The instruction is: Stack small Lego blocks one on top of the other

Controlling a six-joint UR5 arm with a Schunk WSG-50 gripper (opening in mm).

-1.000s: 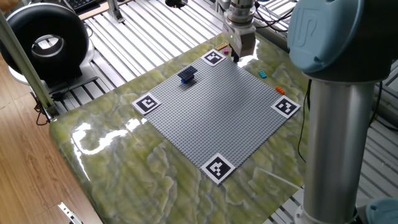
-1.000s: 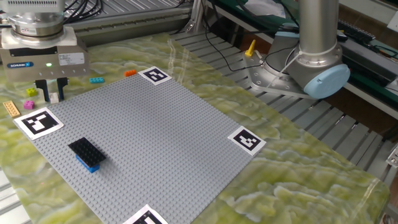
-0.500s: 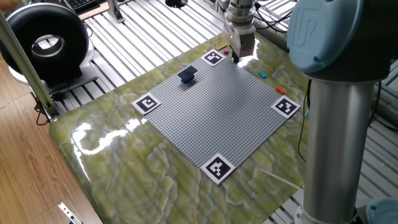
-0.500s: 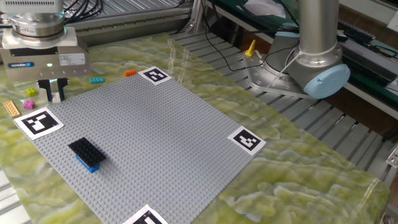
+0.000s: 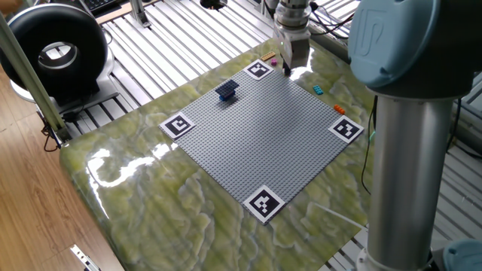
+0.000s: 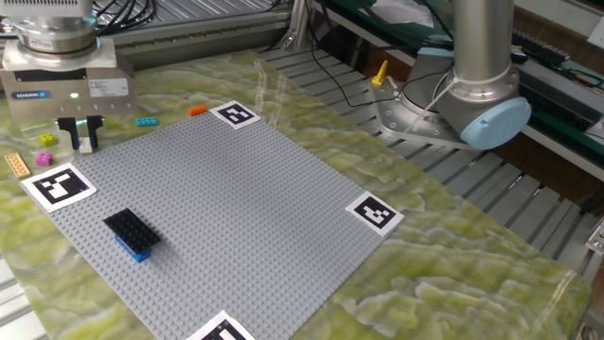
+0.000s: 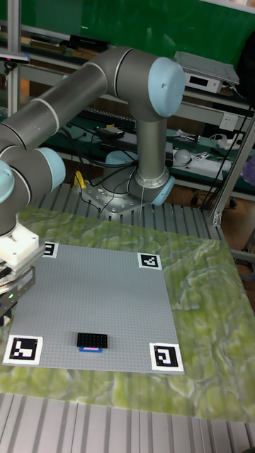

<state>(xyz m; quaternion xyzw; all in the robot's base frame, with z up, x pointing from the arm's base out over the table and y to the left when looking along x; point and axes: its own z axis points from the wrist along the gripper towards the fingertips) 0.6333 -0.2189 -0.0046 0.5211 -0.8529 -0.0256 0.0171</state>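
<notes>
A flat black studded plastic brick point(image 6: 129, 227) is seen seated on a pink brick, which sits on a blue studded plastic brick point(image 6: 135, 249), the stack standing on the large grey studded baseplate point(image 6: 226, 208) near its corner with the black-and-white marker square point(image 6: 57, 183). The long axis of the stack is laid roughly parallel to the baseplate edge that runs past that marker square, studs facing up.

The two-finger claw point(image 6: 79, 134) is held above the baseplate edge just beyond the same marker square, its fingers point(image 6: 68, 135) pointed straight down. The fingers are set close together, and something small and pale is seen between them; whether it is pinched cannot be told. The stack lies well apart from the claw, on the far side of the marker square from it.

On the green marbled table point(image 6: 453, 255), just outside the baseplate and near the claw, loose bricks are scattered: a small magenta brick point(image 6: 46, 140), a tan studded plate point(image 6: 17, 165), a small cyan brick point(image 6: 146, 121) and a small orange brick point(image 6: 197, 110).
</notes>
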